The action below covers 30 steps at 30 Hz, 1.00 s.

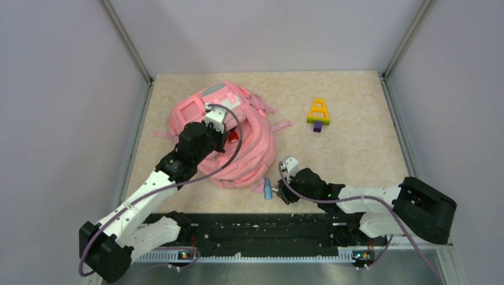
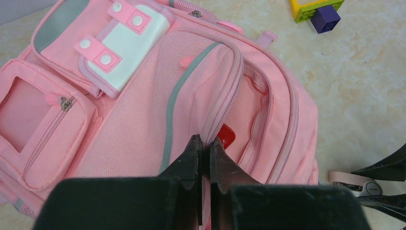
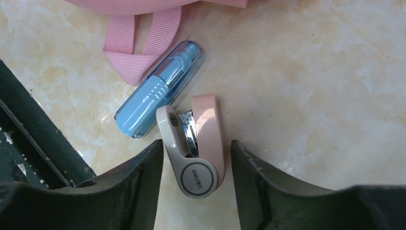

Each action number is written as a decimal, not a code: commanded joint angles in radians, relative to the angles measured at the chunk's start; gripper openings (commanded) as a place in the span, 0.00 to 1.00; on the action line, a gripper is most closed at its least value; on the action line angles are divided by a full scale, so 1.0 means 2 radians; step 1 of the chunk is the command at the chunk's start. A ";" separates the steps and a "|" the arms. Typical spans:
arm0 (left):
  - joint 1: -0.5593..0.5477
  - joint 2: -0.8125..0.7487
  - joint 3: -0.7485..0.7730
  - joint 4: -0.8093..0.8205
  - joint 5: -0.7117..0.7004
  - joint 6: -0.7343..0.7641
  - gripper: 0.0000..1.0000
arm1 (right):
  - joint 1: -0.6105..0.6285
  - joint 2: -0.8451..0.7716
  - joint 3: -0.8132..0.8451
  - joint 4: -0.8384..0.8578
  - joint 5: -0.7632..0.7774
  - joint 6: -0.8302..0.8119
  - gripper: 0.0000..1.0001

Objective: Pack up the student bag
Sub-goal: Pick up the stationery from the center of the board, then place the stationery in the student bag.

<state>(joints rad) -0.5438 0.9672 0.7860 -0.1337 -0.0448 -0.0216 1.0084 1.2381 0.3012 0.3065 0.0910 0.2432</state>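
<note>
currently, item one: student bag (image 1: 226, 136), pink, lying on its back on the left half of the worktop (image 1: 356, 154), front pockets and white-pink patch facing up, main zip parted along the side nearest the arms. item two: left tool (image 2: 205, 141), fingers pressed together on the zip edge of the bag's opening, pinching the fabric rim and holding the mouth apart. item three: red object (image 2: 228, 135), only a corner visible inside the opening, kind not identifiable; judged to be packed. item four: small pink-and-grey stapler (image 3: 203, 129), flat on the worktop just beside the bag's near edge. item five: right tool (image 3: 195, 148), fingers spread, one on each side of the stapler; the far finger shows a slight gap, so it is not judged a grip yet. item six: blue tube in a clear case (image 3: 158, 88), lying just beside the stapler and against a pink strap loop (image 3: 139, 43). item seven: yellow, green and purple block toy (image 1: 319, 114), well apart on the far right. status, as judged: bag open and held, one thing inside; stapler, blue tube and block toy not yet packed, bag not yet zipped.
</note>
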 commanded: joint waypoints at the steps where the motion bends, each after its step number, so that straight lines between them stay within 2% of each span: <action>1: 0.005 -0.006 0.024 0.053 -0.006 -0.008 0.00 | 0.009 -0.004 0.011 -0.001 0.028 0.008 0.35; 7: 0.005 -0.010 0.024 0.053 -0.005 -0.008 0.00 | 0.009 -0.093 0.035 -0.105 0.095 0.022 0.32; 10: 0.005 -0.010 0.024 0.052 -0.003 -0.009 0.00 | 0.009 -0.155 0.080 -0.169 0.110 0.007 0.32; 13: 0.004 -0.009 0.024 0.053 0.004 -0.014 0.00 | 0.009 -0.164 0.135 -0.194 0.113 -0.018 0.32; 22: 0.005 -0.011 0.025 0.052 0.014 -0.021 0.00 | 0.009 -0.013 0.327 -0.158 0.098 -0.069 0.31; 30: 0.004 -0.014 0.025 0.052 0.017 -0.021 0.00 | 0.003 0.166 0.471 -0.179 0.103 -0.086 0.30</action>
<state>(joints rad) -0.5388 0.9668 0.7860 -0.1352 -0.0273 -0.0330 1.0145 1.4586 1.1267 -0.0441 0.2855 0.1013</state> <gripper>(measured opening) 0.037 0.363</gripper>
